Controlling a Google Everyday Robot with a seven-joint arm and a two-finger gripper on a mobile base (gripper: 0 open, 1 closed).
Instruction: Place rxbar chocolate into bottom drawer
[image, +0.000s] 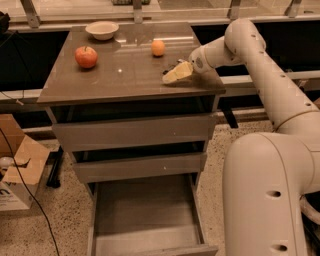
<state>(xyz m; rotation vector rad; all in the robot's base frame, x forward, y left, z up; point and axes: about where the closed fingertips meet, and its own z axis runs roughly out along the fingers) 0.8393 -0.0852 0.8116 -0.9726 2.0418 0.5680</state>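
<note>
While the bottom drawer (145, 207) stood open, the gripper (172, 76) hung low over the cabinet top (115, 80), right side, pointing left. Grip open; the rxbar chocolate's long axis: cannot tell.

A grey-brown cabinet (130, 132) stands on a speckled floor (60, 220), its glossy surface (125, 75) showing a pale glare. Behind it runs a dark wall panel (20, 60) under a pale rail (50, 21) (slanted posts above). A cardboard box (20, 175) sits at left. The claw (177, 73) is low over the surface's right edge.

Bottom drawer (145, 212) pulled open, smooth grey floor, tool (176, 73) low at right edge of cabinet top (120, 75)
</note>
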